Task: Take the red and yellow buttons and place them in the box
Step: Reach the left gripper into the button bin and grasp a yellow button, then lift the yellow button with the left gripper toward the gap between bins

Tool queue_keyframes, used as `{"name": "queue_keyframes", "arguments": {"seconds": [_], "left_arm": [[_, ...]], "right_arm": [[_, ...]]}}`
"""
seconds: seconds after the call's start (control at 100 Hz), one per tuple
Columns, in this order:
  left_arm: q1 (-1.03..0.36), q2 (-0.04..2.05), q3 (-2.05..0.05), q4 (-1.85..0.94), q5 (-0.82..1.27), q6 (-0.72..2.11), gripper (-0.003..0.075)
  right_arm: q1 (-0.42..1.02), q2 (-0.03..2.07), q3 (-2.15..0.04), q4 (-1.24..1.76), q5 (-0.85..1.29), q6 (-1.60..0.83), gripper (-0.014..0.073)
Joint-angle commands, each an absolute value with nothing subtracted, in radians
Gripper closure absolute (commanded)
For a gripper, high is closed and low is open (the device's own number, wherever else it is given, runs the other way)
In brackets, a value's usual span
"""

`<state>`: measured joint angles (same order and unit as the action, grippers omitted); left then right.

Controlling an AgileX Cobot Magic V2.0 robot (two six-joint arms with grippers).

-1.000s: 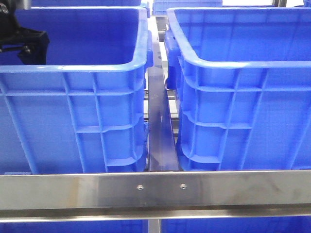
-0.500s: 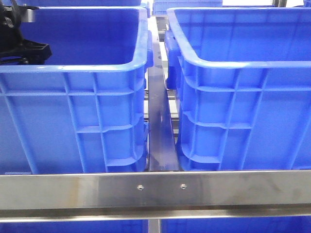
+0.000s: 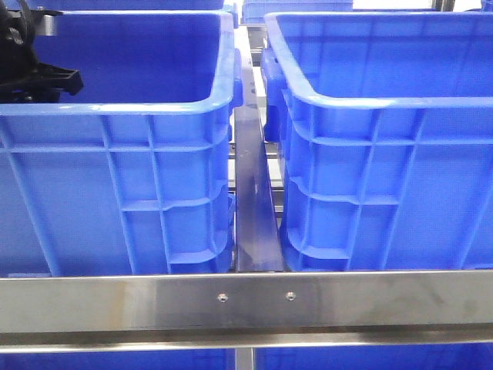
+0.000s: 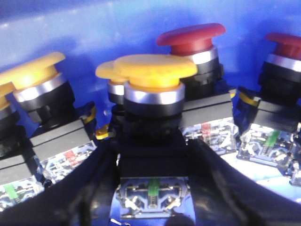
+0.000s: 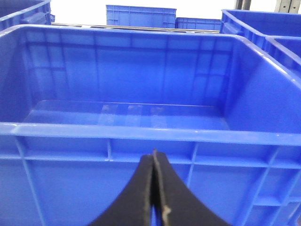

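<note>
The front view is showing two deep blue crates side by side behind a steel rail (image 3: 246, 302), with a metal strip (image 3: 253, 200) running between them. Only a dark piece of the left arm (image 3: 31, 65) is showing there, dipping inside the left crate (image 3: 154, 177); what lies in that crate is hidden by its wall.

The left wrist view is filling that gap. Down inside the crate, yellow and red push buttons are crowding together against the blue wall, each a mushroom cap on a chrome collar and a black body with a clear contact block. The left hand (image 4: 151, 188) is spreading around the yellow button (image 4: 153, 75) in the middle, its dark fingers (image 4: 89, 176) curving along both sides of the button's black body; whether they are pressing it I cannot tell. A red button (image 4: 190, 40) is standing just behind it.

The right wrist view is showing the right hand (image 5: 154, 183) with its fingers pressed together on nothing, hanging outside the near wall of the box (image 5: 141, 136), whose floor is showing bare blue.
</note>
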<state>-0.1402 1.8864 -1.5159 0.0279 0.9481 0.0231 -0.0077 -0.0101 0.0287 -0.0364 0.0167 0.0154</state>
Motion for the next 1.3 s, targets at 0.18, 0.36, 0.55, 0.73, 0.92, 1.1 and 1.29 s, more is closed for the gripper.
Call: {"name": "queue_keyframes", "arguments": {"seconds": [0.18,0.36,0.55,0.73,0.92,1.1,1.29], "left_arm": [[-0.146,1.794,-1.578,-0.02,0.923,0.071,0.047],[-0.146,1.72,-1.58,-0.145,0.923,0.178,0.047],[-0.146,1.65,-1.58,-0.335,0.94,0.334,0.047],[-0.146,1.608,-1.58,-0.561,1.003,0.483,0.047],[-0.216,1.599,-1.58,-0.645,1.06,0.564,0.0471],[-0.325,1.597,-1.58,-0.646,1.064,0.566,0.0471],[-0.423,1.597,-1.58,-0.646,1.062,0.566,0.0471]], "right_arm": [[-0.007,-0.034,0.012,-0.043,-0.061,0.016,0.0662],[-0.007,-0.034,0.012,-0.043,-0.061,0.016,0.0662],[-0.007,-0.034,0.012,-0.043,-0.061,0.016,0.0662],[-0.007,-0.034,0.012,-0.043,-0.061,0.016,0.0662],[-0.007,-0.034,0.012,-0.043,-0.061,0.016,0.0662],[-0.007,-0.034,0.012,-0.043,-0.061,0.016,0.0662],[-0.007,-0.034,0.012,-0.043,-0.061,0.016,0.0662]]}}
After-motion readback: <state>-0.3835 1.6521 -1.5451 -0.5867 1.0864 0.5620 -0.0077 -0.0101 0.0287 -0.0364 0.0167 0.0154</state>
